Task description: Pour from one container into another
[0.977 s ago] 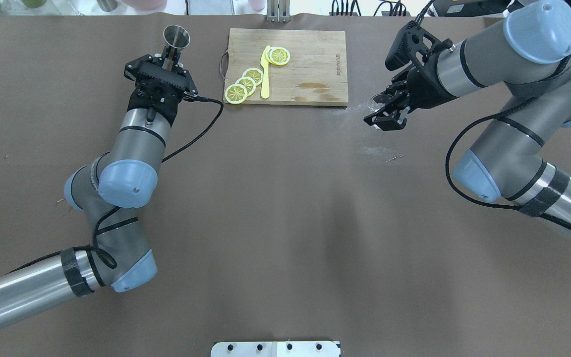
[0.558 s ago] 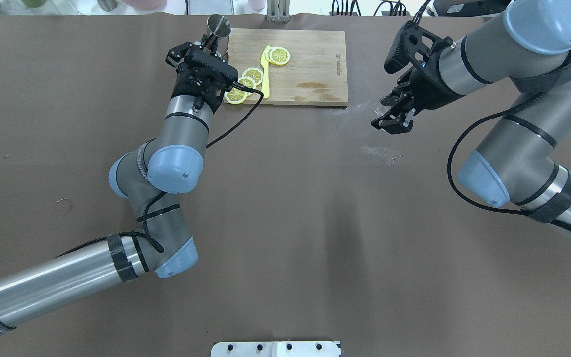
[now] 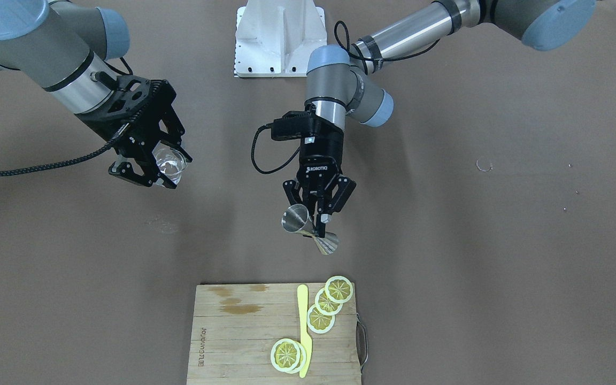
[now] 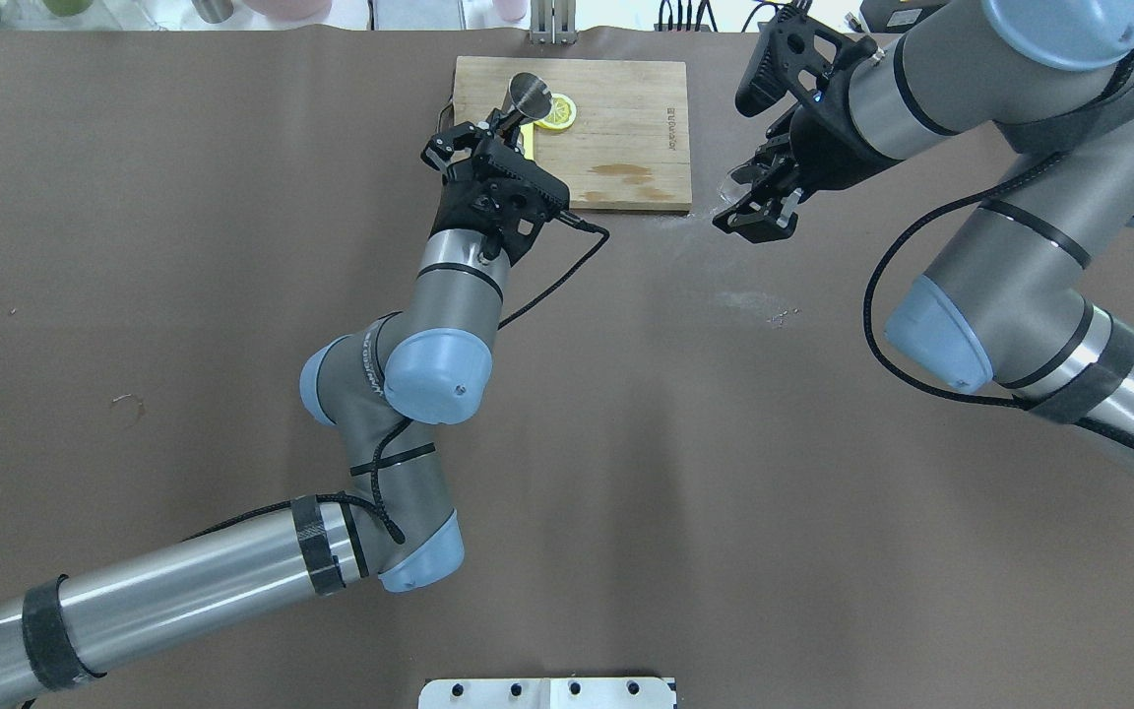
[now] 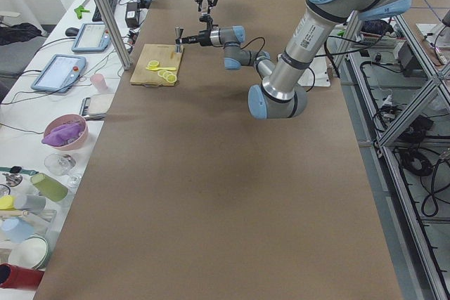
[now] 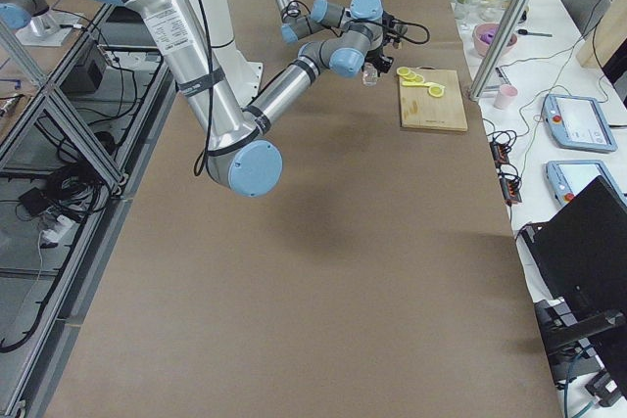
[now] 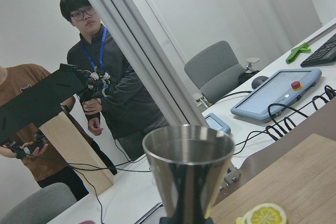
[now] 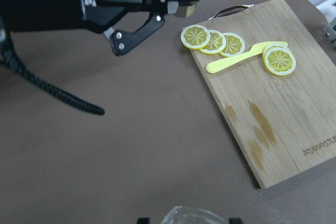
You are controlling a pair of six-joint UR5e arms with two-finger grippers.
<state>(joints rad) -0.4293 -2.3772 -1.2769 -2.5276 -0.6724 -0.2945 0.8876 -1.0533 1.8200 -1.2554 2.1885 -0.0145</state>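
Note:
The steel jigger [image 3: 308,228] is held at its waist with my left gripper [image 3: 316,221] shut on it. It is lifted and slightly tilted, near the cutting board's [image 4: 626,108] left part in the overhead view. Its open cone [image 7: 189,153] shows in the lower middle of the left wrist view. The clear glass tumbler [image 3: 169,160] sits between the fingers of my right gripper [image 3: 162,167], which is shut on it and held above the table off the board's right corner [image 4: 736,183]. Only the glass rim [image 8: 197,216] shows in the right wrist view. A wide gap separates jigger and glass.
The wooden cutting board [image 3: 233,331] carries lemon slices [image 3: 328,302] and a yellow knife [image 3: 303,331]. White specks [image 4: 759,300] mark the brown table near the right arm. Two people [image 7: 105,77] stand beyond the table's far edge.
My left arm has swung the jigger to the right, from left of the board to over its left part. My right gripper with the glass has shifted slightly toward the board.

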